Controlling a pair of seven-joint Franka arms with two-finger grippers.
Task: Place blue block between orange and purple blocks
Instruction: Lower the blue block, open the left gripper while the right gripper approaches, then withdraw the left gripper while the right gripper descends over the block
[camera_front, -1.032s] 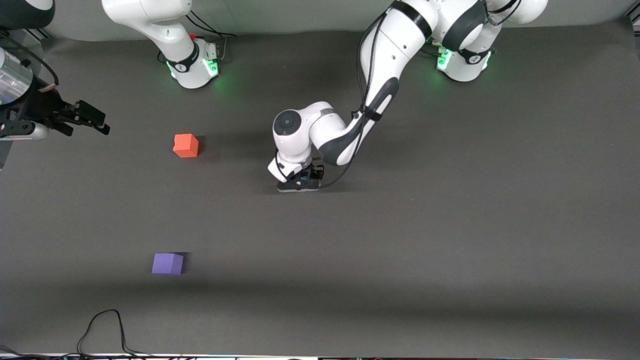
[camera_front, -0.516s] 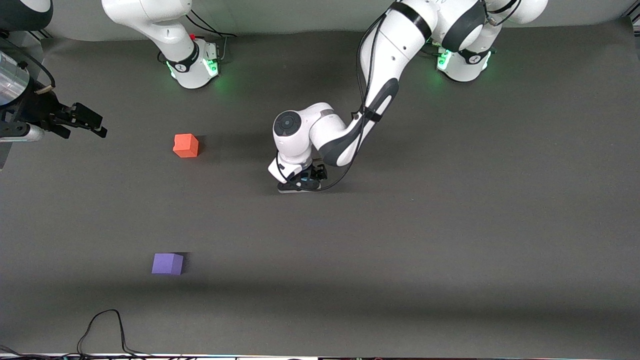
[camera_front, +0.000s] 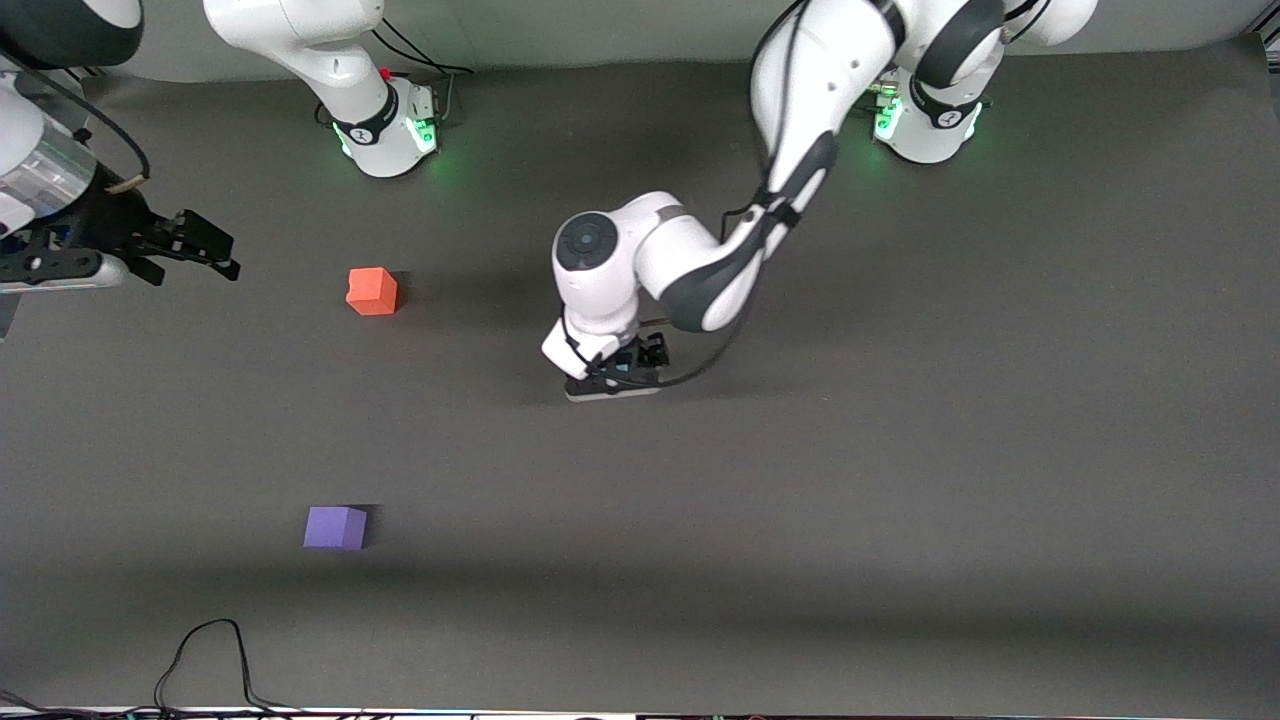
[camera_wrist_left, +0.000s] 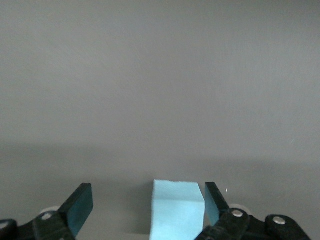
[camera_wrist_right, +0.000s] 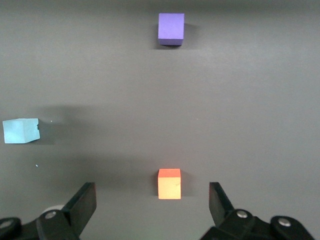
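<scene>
The left tool (camera_wrist_left: 145, 210) is rising wide open from the blue block (camera_wrist_left: 176, 209) at mid-desk, gripping nothing. Move the fingers clear of the block. The right tool (camera_wrist_right: 150, 202) waits open above the orange block (camera_front: 372, 291); the purple block (camera_front: 335, 527) lies nearer the front edge.

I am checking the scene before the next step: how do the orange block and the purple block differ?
1. Colour: the orange block is orange-red; the purple block is violet.
2. Place: the purple block lies nearer to the front camera than the orange block.
3. The open right gripper frames the orange block in the right wrist view; the purple block does not sit between its fingers.

Both are small matte cubes of like size, resting free on the table.
</scene>
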